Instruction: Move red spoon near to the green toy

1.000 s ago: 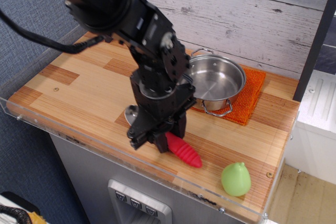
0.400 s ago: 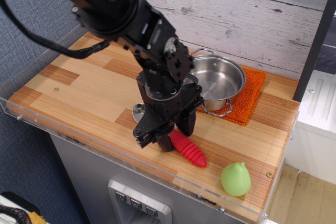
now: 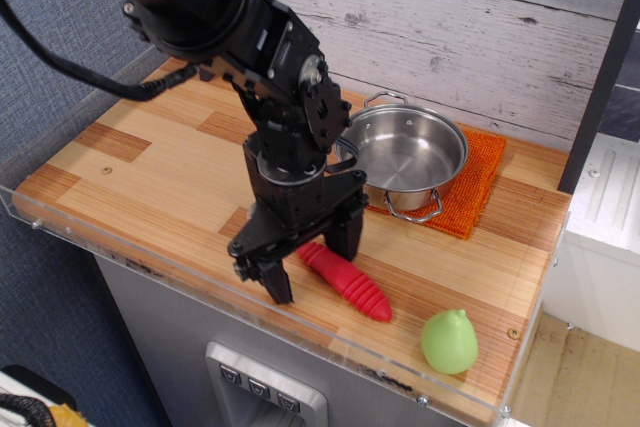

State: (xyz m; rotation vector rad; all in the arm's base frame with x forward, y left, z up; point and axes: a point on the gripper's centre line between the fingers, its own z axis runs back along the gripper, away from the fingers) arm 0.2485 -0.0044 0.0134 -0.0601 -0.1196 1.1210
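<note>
The red spoon (image 3: pixel 346 283) lies on the wooden table near the front edge. Its ribbed red handle points right, toward the green toy (image 3: pixel 449 341). Its silver bowl is hidden behind the gripper. The green toy sits at the front right corner, about a hand's width from the handle's tip. My gripper (image 3: pixel 311 260) is open, with one finger on each side of the handle's left end. The fingers (image 3: pixel 277 283) are not closed on the handle.
A steel pot (image 3: pixel 405 153) stands on an orange mat (image 3: pixel 478 183) at the back right, just behind the gripper. A clear plastic rim (image 3: pixel 300 322) runs along the table's front edge. A grey plank wall is behind the table.
The gripper carried the spoon a little to the right, then opened its fingers and let go. The spoon now lies on the table. The green toy has not moved.
</note>
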